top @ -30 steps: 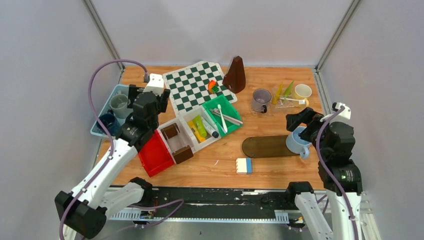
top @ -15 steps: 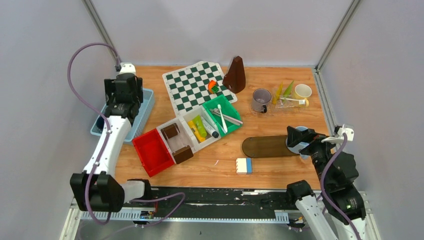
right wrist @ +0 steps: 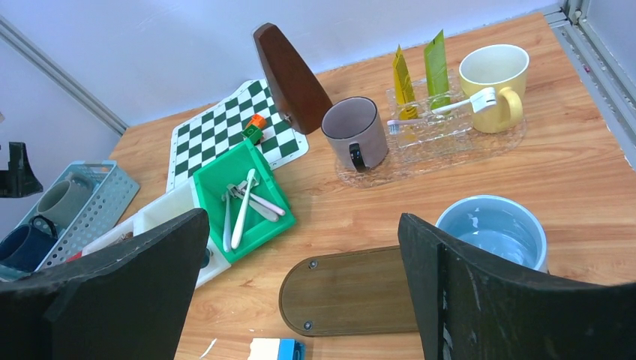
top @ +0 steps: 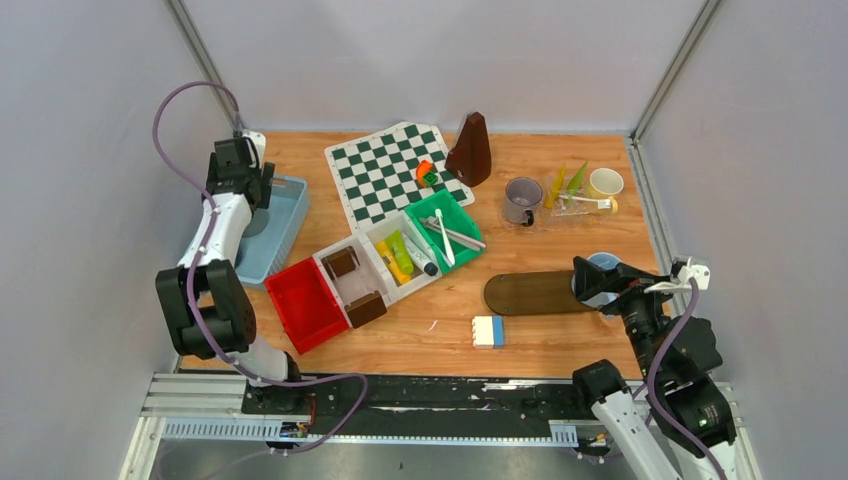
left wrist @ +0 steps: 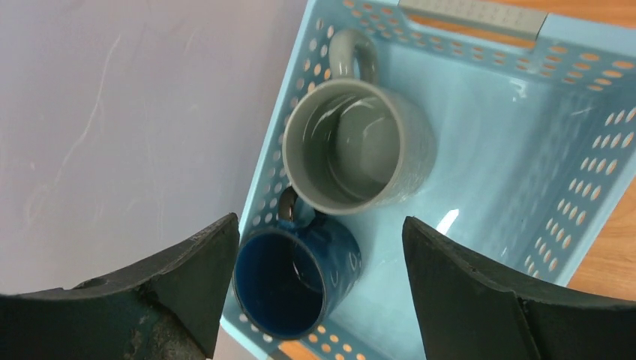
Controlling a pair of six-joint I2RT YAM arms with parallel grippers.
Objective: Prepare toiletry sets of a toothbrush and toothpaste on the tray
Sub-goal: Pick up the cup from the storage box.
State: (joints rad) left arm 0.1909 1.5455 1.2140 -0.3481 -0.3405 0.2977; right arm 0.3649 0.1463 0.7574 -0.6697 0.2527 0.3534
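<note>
Left wrist view: the left gripper (left wrist: pixel 319 234), jaws spread wide and holding nothing, hangs over the basket (left wrist: pixel 585 172). The dark blue mug (left wrist: pixel 296 281) is nearest, the grey-green mug (left wrist: pixel 352 146) beyond. This looks like a mug pickup: next, lower onto one rim and pinch. The right gripper (right wrist: pixel 304 222), equally spread and bare, hovers by the light blue mug (right wrist: pixel 491 229), short of the tray (right wrist: pixel 420 169).

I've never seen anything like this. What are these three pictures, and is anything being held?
Two robot arms sit at a wooden table's near edge. One picture looks down from above; the others come from wrist cameras, with dark gripper fingers showing. The left gripper is open over a light blue perforated basket holding a grey-green mug and a dark blue mug. The right gripper is open near a light blue mug. A clear tray carries a grey mug, a pale yellow mug, a yellow tube, a green tube and a whitish toothbrush. Nothing is held.
</note>
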